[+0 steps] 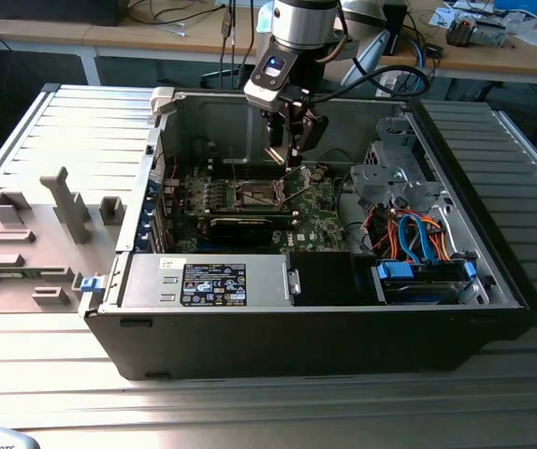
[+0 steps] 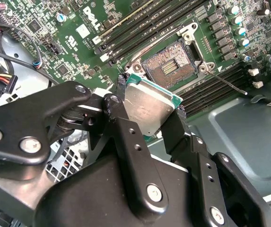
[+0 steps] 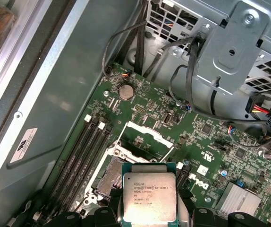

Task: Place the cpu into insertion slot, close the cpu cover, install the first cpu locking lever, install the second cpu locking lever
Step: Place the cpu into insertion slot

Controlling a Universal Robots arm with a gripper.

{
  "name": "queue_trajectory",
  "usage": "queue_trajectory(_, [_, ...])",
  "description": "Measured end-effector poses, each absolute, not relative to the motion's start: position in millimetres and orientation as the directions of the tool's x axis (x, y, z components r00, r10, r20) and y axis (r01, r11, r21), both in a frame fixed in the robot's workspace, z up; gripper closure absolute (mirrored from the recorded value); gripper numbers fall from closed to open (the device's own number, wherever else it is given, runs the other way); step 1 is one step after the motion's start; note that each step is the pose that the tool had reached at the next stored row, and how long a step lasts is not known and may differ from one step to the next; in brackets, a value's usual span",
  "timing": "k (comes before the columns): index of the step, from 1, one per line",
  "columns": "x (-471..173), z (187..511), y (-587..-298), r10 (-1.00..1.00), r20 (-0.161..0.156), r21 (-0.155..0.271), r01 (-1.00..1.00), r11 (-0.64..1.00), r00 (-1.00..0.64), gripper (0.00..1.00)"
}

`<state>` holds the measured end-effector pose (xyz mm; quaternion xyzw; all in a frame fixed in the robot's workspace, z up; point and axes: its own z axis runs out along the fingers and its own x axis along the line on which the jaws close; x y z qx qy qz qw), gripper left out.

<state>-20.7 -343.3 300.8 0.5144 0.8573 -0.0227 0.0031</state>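
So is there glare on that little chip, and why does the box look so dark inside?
In the second wrist view the cpu shows a pale sheen on its metal top; in the first wrist view it looks evenly lit; in the exterior view the case walls seem to shade the motherboard.

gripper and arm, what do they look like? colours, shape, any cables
The arm is a silver-grey metal cylinder, with a pale block carrying a blue light beneath it and a black cable looping off. The gripper is matt black: flat jointed links, silvery screws and two slim black fingers.
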Motion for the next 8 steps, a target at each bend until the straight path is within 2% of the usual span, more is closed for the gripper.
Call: queue_trajectory(8, [-20.7, 300.9, -343.3, 0.884, -0.031, -0.037, 0.885, 0.465, -0.466, 0.46])
